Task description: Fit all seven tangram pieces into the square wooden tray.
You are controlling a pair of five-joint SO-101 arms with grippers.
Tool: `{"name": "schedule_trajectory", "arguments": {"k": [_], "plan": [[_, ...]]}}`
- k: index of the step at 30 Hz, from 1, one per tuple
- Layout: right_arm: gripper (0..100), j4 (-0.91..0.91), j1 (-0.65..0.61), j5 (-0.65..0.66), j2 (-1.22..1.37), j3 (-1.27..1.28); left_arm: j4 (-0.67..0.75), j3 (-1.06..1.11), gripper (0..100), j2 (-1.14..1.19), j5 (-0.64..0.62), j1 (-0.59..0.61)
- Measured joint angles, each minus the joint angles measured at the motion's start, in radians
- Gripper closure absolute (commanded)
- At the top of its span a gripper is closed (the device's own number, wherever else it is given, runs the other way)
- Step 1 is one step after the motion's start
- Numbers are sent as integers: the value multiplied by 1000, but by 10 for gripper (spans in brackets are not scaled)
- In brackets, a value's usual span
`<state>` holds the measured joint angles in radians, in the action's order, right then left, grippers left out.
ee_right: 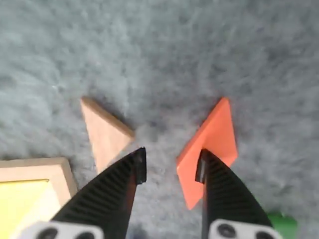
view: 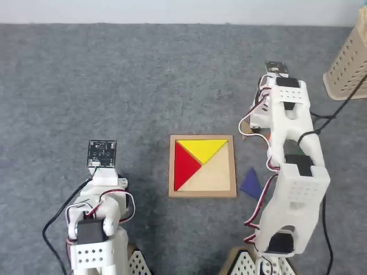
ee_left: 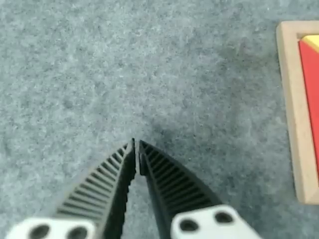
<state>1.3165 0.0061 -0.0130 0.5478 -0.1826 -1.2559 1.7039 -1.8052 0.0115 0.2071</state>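
While my left claw (ee_left: 135,145) hangs with its ribbed fingers pressed together, gripping nothing, over the grey surface (ee_left: 99,74), my right claw (ee_right: 171,166) stands apart and empty, low over the same grey pile. One of its fingers (ee_right: 219,194) overlaps the edge of a flat orange piece (ee_right: 212,139); whether it touches, I cannot tell. The other finger is beside a pale wooden triangle (ee_right: 103,132), which lies just off a corner of the square wooden tray (ee_right: 60,172). A sliver of a green piece (ee_right: 281,219) peeks out beyond the orange one. From above, the tray's rim (view: 202,195) frames a yellow triangle (view: 202,150) filling its 12 o'clock part and a red triangle (view: 184,166) filling its 9 o'clock part, the two meeting along a slanted edge; the remainder of the floor is bare wood. A purple piece (view: 251,184) lies on the surface just outside the tray at about 4 o'clock, close beside my right arm. My left arm sits at roughly 8 o'clock from the tray, well apart from it
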Motion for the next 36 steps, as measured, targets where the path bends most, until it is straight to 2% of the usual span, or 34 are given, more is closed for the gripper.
{"name": "schedule_trajectory", "arguments": {"k": [7, 16, 23, 33, 36], "plan": [[815, -11, 15, 15, -69, 81, 0, 0, 988, 0, 0, 0], [815, -207, 52, 15, -333, 399, 0, 0, 988, 0, 0, 0], [815, -212, 55, 15, -230, 334, 0, 0, 988, 0, 0, 0], [816, -103, 130, 12, -18, 114, 0, 0, 988, 0, 0, 0], [864, -95, 133, 12, -8, 100, 0, 0, 988, 0, 0, 0]]}}
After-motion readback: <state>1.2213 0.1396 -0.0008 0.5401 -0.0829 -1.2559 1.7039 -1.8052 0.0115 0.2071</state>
